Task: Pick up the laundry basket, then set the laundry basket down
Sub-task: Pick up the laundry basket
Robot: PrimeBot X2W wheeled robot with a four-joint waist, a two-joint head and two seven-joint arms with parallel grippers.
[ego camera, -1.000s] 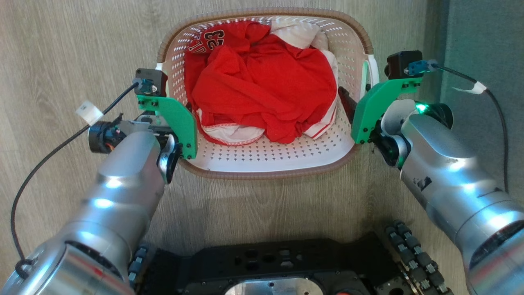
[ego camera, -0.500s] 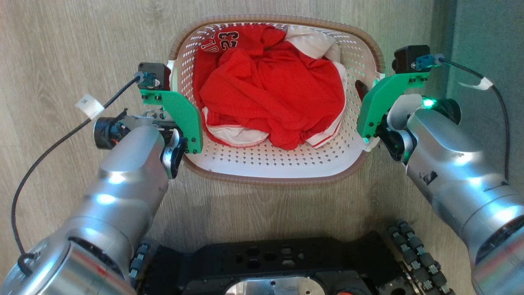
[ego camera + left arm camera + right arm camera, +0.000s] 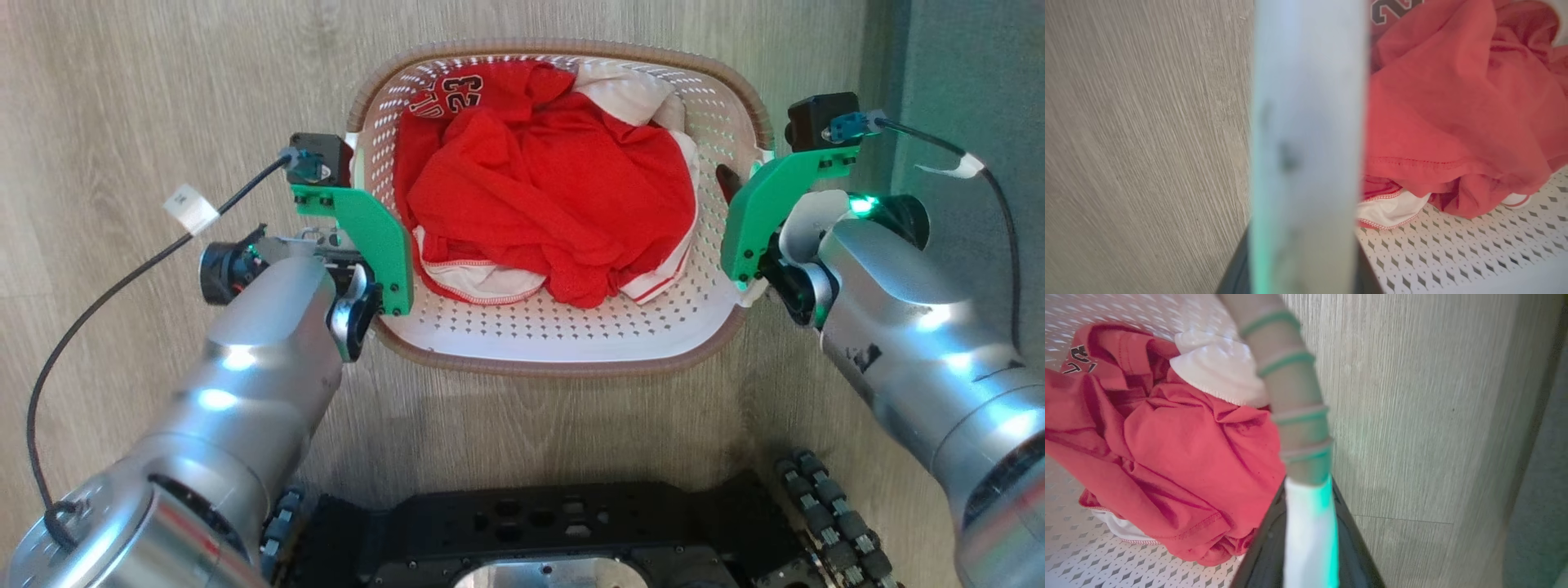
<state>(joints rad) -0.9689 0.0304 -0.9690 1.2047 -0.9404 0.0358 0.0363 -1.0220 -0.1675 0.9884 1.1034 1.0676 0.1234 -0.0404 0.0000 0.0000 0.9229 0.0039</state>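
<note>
A small rounded-rectangular laundry basket (image 3: pixel 563 365) of white plastic sits straight ahead of the robot's black base (image 3: pixel 555 531), between the two silver forearms. Its walls and floor are pierced with rows of little diamond holes, and its lip is wrapped in a brown ribbed, woven-look band. Under it is pale grey wood-grain flooring (image 3: pixel 122 122); whether it touches the boards cannot be told.

The left gripper (image 3: pixel 1303 269) has its two dark fingers pressed in on either side of the smooth white left handle (image 3: pixel 1306 122), which rises blurred up the middle of the left wrist view. The right gripper (image 3: pixel 1308 543) pinches the white right handle (image 3: pixel 1310 522) the same way, just below the ribbed brown rim.

Inside lies a crumpled red fabric jersey (image 3: pixel 555 204) with white trim. Dark numerals "23", outlined in white, read at its far left fold; the letters beside them are too folded to make out. A soft white cloth (image 3: pixel 629 86) is tucked at the far right.

Glossy green plastic brackets (image 3: pixel 371 237), each topped by a small black block, stand beside the basket's sides. A white tag (image 3: pixel 190 208) wraps the left cable, any writing on it too small to read.
</note>
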